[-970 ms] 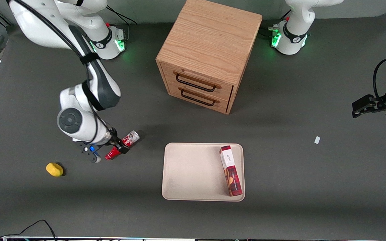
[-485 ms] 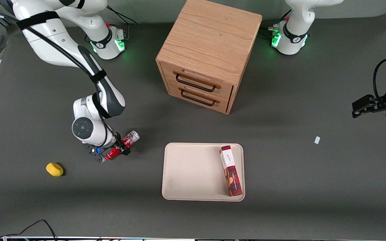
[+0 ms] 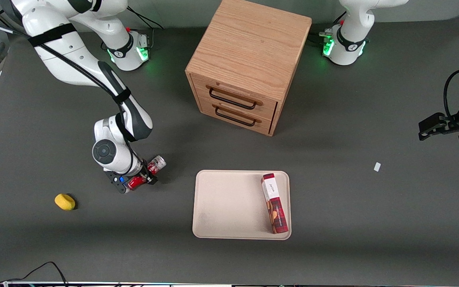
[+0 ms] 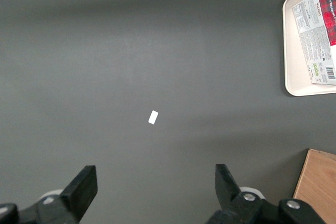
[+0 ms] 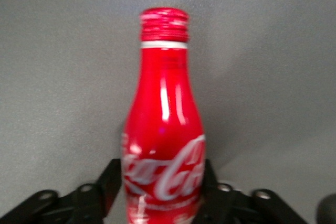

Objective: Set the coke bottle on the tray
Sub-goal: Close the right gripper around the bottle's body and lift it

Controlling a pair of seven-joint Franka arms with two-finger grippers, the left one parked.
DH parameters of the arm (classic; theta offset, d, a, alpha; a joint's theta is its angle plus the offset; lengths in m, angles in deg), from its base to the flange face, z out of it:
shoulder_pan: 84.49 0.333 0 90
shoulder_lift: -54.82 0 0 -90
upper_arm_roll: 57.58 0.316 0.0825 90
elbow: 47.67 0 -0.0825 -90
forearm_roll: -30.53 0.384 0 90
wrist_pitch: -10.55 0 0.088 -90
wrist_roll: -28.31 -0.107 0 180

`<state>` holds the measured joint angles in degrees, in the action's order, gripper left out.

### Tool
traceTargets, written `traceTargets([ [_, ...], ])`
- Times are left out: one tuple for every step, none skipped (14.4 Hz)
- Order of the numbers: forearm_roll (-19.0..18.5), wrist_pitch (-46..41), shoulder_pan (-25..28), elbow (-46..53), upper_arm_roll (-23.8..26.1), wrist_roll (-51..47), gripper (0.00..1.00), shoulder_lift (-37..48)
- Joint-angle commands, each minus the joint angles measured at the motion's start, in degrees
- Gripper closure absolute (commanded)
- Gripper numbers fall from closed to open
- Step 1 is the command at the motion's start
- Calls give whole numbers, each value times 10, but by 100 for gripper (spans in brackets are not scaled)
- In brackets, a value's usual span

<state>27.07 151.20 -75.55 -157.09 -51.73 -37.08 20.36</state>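
Observation:
The coke bottle (image 3: 153,166) lies on its side on the dark table, silver base toward the wooden drawer cabinet, red neck nearer the front camera. My right gripper (image 3: 143,175) is down at the table, its fingers (image 5: 113,176) pressed against both sides of the bottle's body. In the right wrist view the bottle (image 5: 164,114) fills the space between the jaws of the gripper (image 5: 164,184), cap pointing away. The cream tray (image 3: 225,199) lies apart from the bottle, toward the parked arm's end. It also shows in the left wrist view (image 4: 294,51).
A red-and-white box (image 3: 274,203) lies on the tray along the edge toward the parked arm. A wooden two-drawer cabinet (image 3: 249,63) stands farther from the camera. A yellow object (image 3: 65,201) lies toward the working arm's end. A white scrap (image 3: 377,167) lies near the parked arm.
My right arm has come down and shifted slightly toward the tray, bringing the gripper low around the bottle. The bottle has stayed in the same place on the table.

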Motion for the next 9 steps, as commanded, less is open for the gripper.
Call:
traceTargets([
  [-12,7,1,-2,0,-14,87,3],
  [-12,5,1,-1,0,-12,98,5],
  [-12,1,1,0,0,-11,100,11],
  [-11,-4,1,2,0,-10,100,17],
  [-12,-11,3,5,0,-7,100,26],
  [-12,-24,3,16,0,-3,100,36],
  [-14,-53,3,36,2,11,100,44],
  [-14,-86,3,67,5,27,100,47],
  [-14,-125,2,109,7,43,100,45],
])
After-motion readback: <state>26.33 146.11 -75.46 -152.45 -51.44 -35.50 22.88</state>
